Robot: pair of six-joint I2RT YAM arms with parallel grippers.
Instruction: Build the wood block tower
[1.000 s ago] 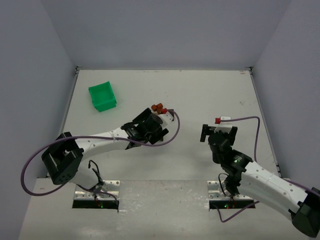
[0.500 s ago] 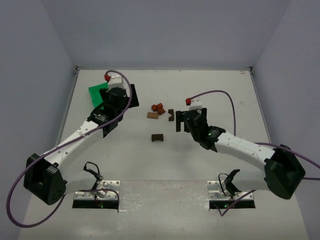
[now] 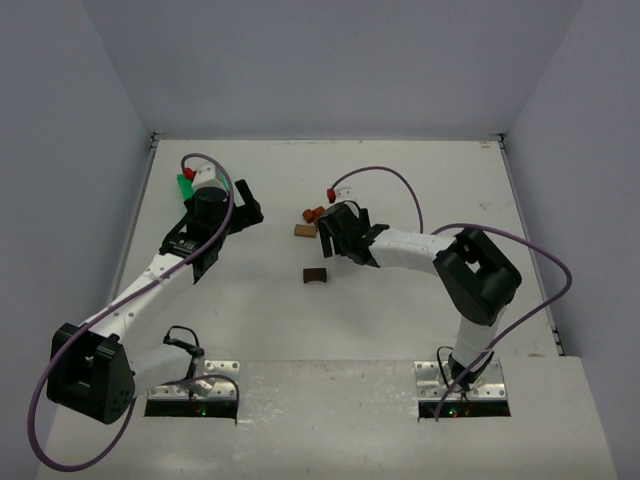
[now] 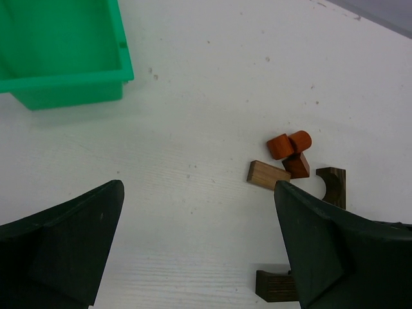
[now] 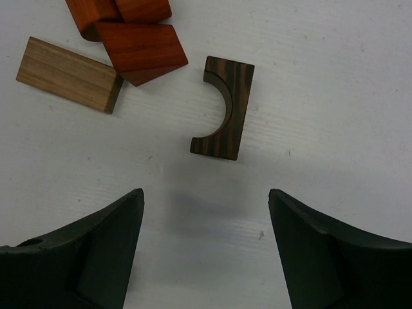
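My right pincer (image 5: pixel 205 196), jaws apart and empty, hovered by the dark brown arched wooden block (image 5: pixel 237 109); I judged it needed centring across its flat sides before closing.

Soft, even light falls from above on the white table (image 3: pixel 420 190), bright and without glare. Shadows are faint and blurred at the edges: a pale smear along the green bin (image 4: pixel 71 87) and a grey patch just below the dark arch block (image 5: pixel 225 106). Both wrist views show wood grain sharply, while the dark fingers (image 5: pixel 90 257) of the right gripper (image 5: pixel 206 193) lose detail. In the top view the wooden blocks (image 3: pixel 315 215) are small but still distinct.
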